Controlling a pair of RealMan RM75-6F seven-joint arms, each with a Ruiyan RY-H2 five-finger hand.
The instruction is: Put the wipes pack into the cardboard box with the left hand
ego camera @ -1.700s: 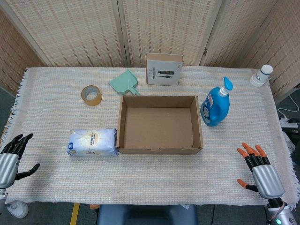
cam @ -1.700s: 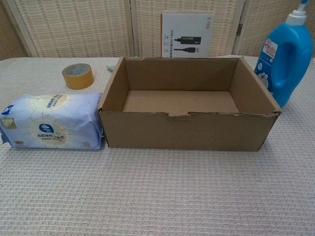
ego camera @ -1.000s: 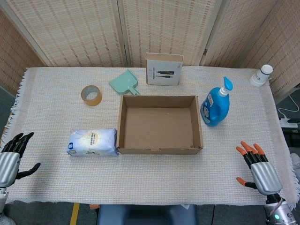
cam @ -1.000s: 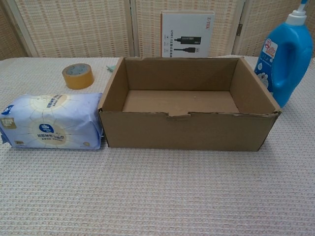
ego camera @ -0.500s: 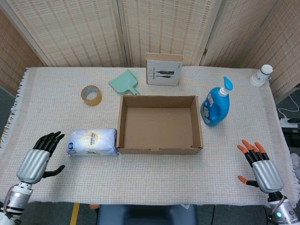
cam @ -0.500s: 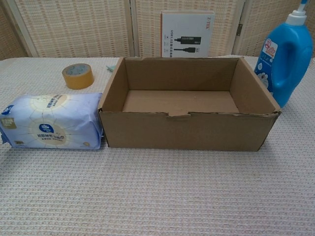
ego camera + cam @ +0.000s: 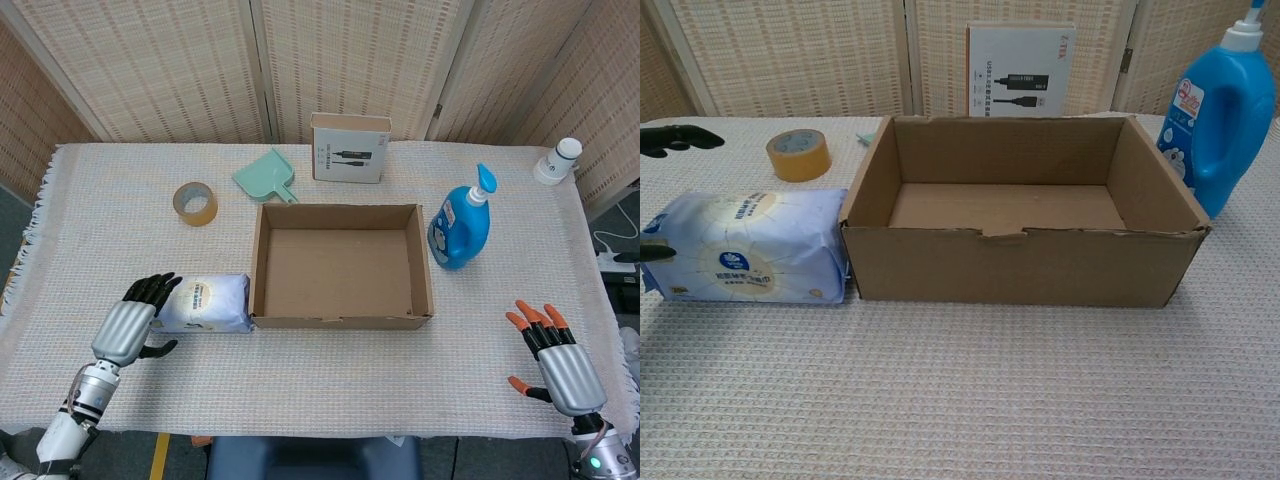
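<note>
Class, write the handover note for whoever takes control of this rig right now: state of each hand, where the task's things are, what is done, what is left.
Left hand: open, fingers spread at the left end of the wipes pack, no grip yet that either view shows.
Right hand: open, idle near the table's front right corner, holding nothing.
Wipes pack: lying on the tablecloth, against the left wall of the cardboard box.
Cardboard box: open-topped, nothing inside.
Done: left hand brought to the pack.
Left: grip the pack, lift it over the wall, set it in the box, release.
</note>
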